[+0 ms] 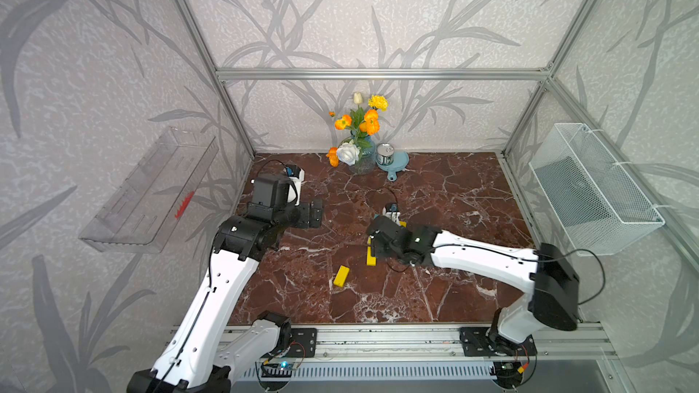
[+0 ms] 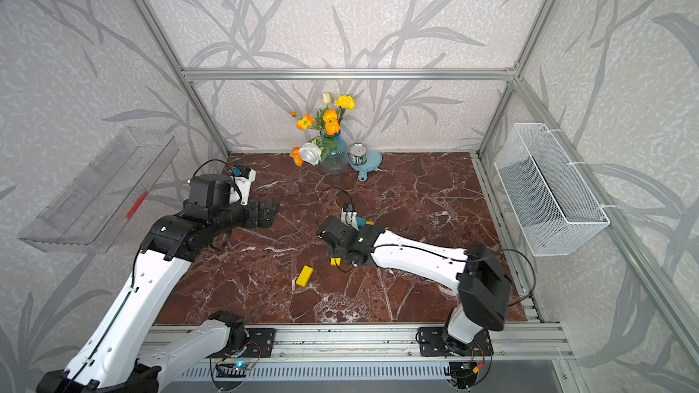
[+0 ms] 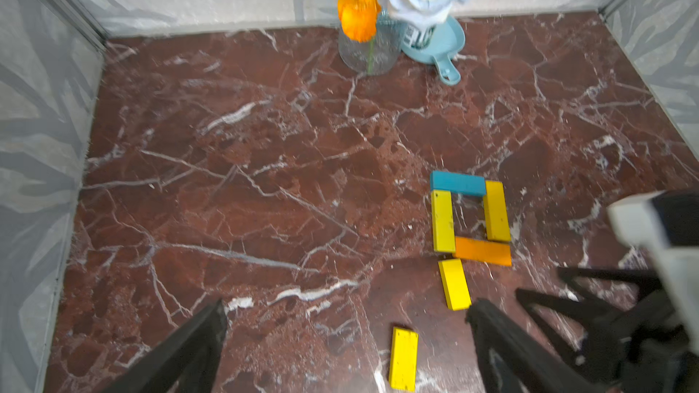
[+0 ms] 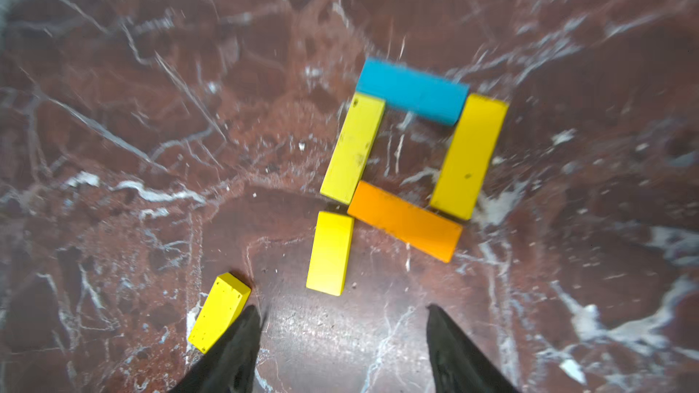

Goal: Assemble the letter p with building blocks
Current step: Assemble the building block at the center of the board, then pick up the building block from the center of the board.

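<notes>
Building blocks: six, lying flat on the marble table (image 1: 454, 202), around its middle.

- Loose yellow block (image 4: 219, 311): nearest, aslant, apart from the rest on their near left.
- Right gripper (image 4: 340, 310): jaws parted, nothing between them, above the table just on the near side of the figure.
- Letter p, five blocks:
  - Lower stem block (image 4: 330, 253): yellow, a thin gap from the block beyond it, slightly out of line.
  - Orange block (image 4: 404, 221): bottom of the loop.
  - Upper stem block (image 4: 351, 149): yellow, left of the loop.
  - Side block (image 4: 469, 156): yellow, right of the loop.
  - Blue block (image 4: 412, 90): top of the loop, farthest.
- Left gripper (image 3: 348, 306): at the far left, jaws wide apart, empty, well apart from the blocks.
- At the far wall: vase of flowers (image 1: 362, 156), with a can (image 1: 385, 153) on a blue dish (image 1: 403, 160) to its right.
</notes>
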Controlling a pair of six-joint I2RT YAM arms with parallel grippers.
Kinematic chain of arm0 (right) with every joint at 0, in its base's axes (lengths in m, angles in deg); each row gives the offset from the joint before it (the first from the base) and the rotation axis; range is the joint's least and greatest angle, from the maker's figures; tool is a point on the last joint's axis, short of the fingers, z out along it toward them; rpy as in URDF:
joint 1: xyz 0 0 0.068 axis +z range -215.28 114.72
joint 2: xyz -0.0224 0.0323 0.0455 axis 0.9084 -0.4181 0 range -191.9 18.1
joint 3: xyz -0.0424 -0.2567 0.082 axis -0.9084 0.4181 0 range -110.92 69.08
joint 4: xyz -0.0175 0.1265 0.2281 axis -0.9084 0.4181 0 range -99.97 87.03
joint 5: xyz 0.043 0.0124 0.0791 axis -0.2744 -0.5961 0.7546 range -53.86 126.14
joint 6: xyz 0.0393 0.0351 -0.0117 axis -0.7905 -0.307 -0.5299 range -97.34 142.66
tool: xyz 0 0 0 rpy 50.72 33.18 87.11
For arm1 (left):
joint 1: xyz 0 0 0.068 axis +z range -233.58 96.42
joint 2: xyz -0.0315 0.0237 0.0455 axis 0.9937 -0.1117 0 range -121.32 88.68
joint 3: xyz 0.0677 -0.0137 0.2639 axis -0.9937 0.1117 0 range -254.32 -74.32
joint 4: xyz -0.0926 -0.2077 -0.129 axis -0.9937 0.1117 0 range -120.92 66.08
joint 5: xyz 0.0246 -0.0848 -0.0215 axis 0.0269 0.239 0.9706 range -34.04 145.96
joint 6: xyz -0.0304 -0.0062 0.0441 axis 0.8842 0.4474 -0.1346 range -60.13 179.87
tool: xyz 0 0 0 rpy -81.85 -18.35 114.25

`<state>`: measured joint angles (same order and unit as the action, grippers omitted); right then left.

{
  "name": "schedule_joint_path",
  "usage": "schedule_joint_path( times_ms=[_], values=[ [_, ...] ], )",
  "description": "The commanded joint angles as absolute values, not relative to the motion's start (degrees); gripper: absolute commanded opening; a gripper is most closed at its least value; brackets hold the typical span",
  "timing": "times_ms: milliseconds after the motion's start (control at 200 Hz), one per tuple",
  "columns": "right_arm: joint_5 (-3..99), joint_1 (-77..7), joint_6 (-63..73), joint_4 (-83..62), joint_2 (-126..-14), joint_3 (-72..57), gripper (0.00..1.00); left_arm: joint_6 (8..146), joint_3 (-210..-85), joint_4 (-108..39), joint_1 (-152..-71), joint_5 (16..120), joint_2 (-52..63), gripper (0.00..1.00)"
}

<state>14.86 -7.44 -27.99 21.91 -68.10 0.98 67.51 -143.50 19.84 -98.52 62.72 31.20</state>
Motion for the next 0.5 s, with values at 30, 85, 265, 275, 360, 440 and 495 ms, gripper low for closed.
schedule_joint_path(
  times_ms=[30,85,265,275,360,440,495],
  values=[
    [12.1,-18.2,-18.0,20.8,-54.9,3.9,0.74,70.0,-137.7,26.9,-100.0,72.6,33.5,1.00],
    [17.1,-23.6,-15.5,21.3,-51.7,5.4,0.78,72.7,-136.1,27.5,-102.8,70.6,35.0,0.99],
    [32.6,-36.9,-9.5,20.5,-48.3,11.8,0.78,79.2,-137.3,31.4,-114.4,60.1,28.2,0.97],
    [33.0,-37.0,-9.0,20.2,-48.5,12.0,0.78,79.7,-137.4,31.6,-114.7,59.7,27.5,0.97],
    [33.6,-37.1,-7.0,20.1,-49.7,12.0,0.78,85.0,-136.2,30.1,-116.3,57.3,24.6,0.94],
    [35.8,-37.7,-6.6,18.9,-51.3,12.3,0.79,92.4,-132.3,27.2,-118.8,52.8,24.7,0.92],
    [37.9,-38.3,-6.0,17.6,-52.5,12.7,0.79,97.6,-129.5,24.9,-120.7,49.7,25.2,0.90]
  ],
)
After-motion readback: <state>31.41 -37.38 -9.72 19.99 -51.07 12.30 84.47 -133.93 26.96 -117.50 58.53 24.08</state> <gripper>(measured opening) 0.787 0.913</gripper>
